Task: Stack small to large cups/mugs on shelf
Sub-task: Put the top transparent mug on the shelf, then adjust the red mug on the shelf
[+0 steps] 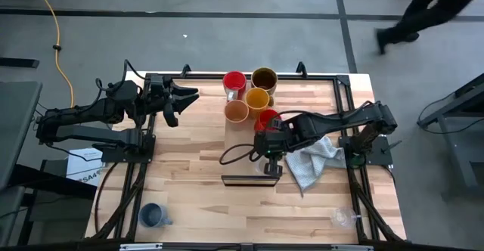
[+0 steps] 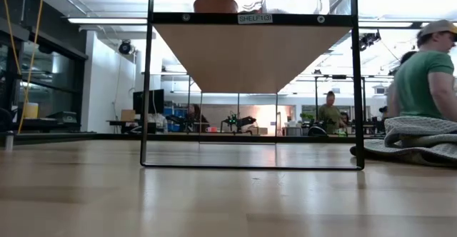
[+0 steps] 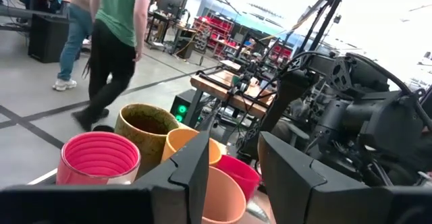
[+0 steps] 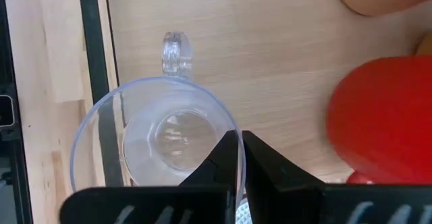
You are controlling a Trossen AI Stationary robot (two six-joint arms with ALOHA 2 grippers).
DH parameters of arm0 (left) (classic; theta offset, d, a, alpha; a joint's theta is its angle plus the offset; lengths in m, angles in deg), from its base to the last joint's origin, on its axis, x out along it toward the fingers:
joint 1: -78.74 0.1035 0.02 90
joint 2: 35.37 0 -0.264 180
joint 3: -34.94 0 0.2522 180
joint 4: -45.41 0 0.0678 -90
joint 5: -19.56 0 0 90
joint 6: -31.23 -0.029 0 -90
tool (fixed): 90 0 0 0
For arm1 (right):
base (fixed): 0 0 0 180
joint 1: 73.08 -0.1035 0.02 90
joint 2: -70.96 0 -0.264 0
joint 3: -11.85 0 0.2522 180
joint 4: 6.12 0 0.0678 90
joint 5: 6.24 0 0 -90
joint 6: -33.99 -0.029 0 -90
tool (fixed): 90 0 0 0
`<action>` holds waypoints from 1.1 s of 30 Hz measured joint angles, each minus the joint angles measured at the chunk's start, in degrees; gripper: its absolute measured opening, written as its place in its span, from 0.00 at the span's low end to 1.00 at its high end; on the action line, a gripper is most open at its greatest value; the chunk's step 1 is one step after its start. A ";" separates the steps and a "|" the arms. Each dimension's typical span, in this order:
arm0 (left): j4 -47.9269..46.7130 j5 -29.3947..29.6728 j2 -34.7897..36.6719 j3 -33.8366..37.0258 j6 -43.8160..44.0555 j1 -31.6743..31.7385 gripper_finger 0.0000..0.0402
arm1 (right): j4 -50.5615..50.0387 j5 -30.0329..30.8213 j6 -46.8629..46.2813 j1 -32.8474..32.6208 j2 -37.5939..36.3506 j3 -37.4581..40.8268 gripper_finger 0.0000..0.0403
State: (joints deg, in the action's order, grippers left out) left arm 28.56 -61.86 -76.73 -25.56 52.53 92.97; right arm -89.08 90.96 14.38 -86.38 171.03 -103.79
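Your right pincer [image 4: 241, 158] was over the shelf [image 1: 242, 141], its fingers pressed together on the rim of a clear glass cup [image 4: 156, 133] that stood on the board close to its dark front edge. The cup's handle pointed away from the fingers. Just beside the pincer, on its far side from that edge, stood a red mug [image 1: 266, 119], close enough to crowd the wrist. Beyond it the other cups bunched at the back of the shelf: two orange cups [image 1: 258, 98], another red mug [image 1: 234, 81] and the olive-brown mug [image 1: 264, 78]. The grey cloth [image 1: 314, 160] lay crumpled on the table right beside the pincer, under the arm.

Your left pincer [image 1: 175, 101] waited well apart at the table's back corner, fingers half spread, pinching nothing. The blue cup [image 1: 152, 215] and a second glass cup [image 1: 342, 218] stood far off near the table's front edge.
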 joint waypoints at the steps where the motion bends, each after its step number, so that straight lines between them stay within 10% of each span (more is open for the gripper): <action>1: 0.00 0.00 -0.01 0.00 0.00 -0.01 0.29 | -0.03 -0.03 -0.04 0.00 0.00 0.00 0.00; 18: 0.00 0.00 0.00 0.00 0.00 -0.01 0.29 | -1.77 -1.95 -4.14 0.00 -0.09 -0.04 0.02; 33: 0.00 0.00 0.00 0.00 0.00 -0.01 0.29 | -4.33 -2.80 -2.22 0.00 -1.37 -0.94 0.41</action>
State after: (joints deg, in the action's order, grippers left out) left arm 28.56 -61.86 -76.73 -25.56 52.53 92.96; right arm -93.41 88.16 12.16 -86.38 169.66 -104.73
